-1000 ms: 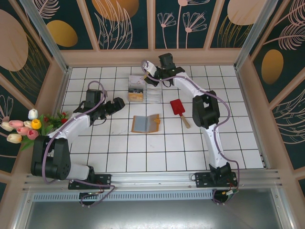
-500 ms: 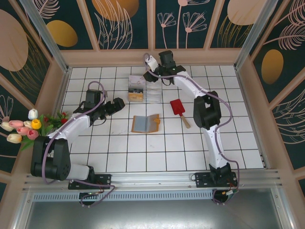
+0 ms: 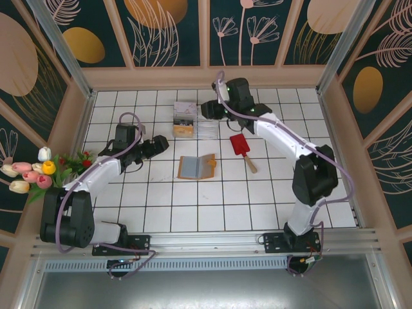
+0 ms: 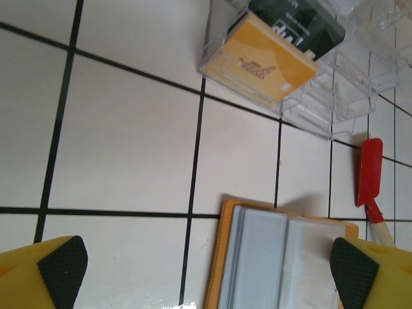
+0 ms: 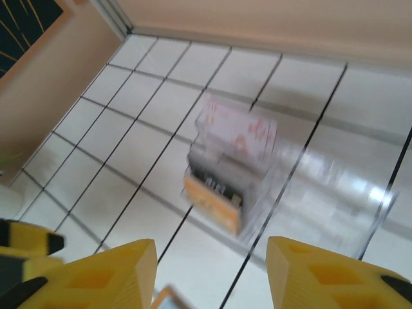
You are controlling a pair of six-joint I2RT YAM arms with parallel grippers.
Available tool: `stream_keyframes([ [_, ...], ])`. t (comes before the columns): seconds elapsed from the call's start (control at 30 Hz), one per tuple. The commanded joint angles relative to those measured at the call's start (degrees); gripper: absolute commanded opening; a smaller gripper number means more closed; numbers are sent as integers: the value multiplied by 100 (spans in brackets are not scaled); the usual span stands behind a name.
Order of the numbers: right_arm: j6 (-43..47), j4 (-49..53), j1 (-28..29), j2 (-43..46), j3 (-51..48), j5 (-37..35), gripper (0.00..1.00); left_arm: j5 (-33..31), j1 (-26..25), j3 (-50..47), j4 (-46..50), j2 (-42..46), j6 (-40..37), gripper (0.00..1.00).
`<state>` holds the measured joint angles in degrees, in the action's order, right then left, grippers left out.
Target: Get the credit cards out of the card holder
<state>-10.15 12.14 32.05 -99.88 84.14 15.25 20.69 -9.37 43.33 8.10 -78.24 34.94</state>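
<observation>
The white tiled worktop (image 3: 212, 206) carries everything you need. On it the clear plastic box (image 3: 188, 120) stands just beside your right fingers (image 3: 208, 109), on their left-arm side. Those fingers hang above the tiles, parted with nothing between them. I judge they are near the box because it serves as the drop spot.

The card holder (image 3: 197, 166) lies flat and open like a book, just ahead of your left fingers (image 3: 156, 144) and well short of the right ones. The left fingers are spread fully wide and empty. In the left wrist view the holder sits between the black pads (image 4: 61, 265), closer to the right-hand one, so they seem lined up to pin it or reach in.

The red spatula (image 3: 243, 150) lies beyond the holder from the left fingers, beside the right forearm, apart from both.

The credit cards (image 4: 261, 254) appear as pale grey layers in the holder's panels, so the task looks unfinished.

The frame edge cuts off the holder's near side, and you cannot tell card from sleeve there. The right wrist view is smeared. A pale pinkish sheet (image 5: 238, 129) at the box's top may be a card, but that is unclear.
</observation>
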Motion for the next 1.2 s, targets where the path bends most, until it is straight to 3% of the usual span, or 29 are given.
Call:
stream_keyframes([
  [0.0, -1353, -173, 365, 589, -785, -356, 50, 253, -32, -108, -80, 102, 2, 96],
  [0.27, -3508, -174, 1401, 1132, -2120, -1488, 49, 427, -447, -252, -187, 29, 138, 87],
  [0.53, -4751, -461, 1971, 449, -2310, -1493, 43, 666, -1013, -281, -539, -464, 464, 64],
  [0.77, -4810, -469, 1935, -64, -2286, -1277, 35, 789, -1293, -387, -983, -773, 796, 42],
  [1.17, -4818, -340, 1835, -607, -2252, -1190, 31, 835, -1436, -334, -1176, -1442, 895, 33],
])
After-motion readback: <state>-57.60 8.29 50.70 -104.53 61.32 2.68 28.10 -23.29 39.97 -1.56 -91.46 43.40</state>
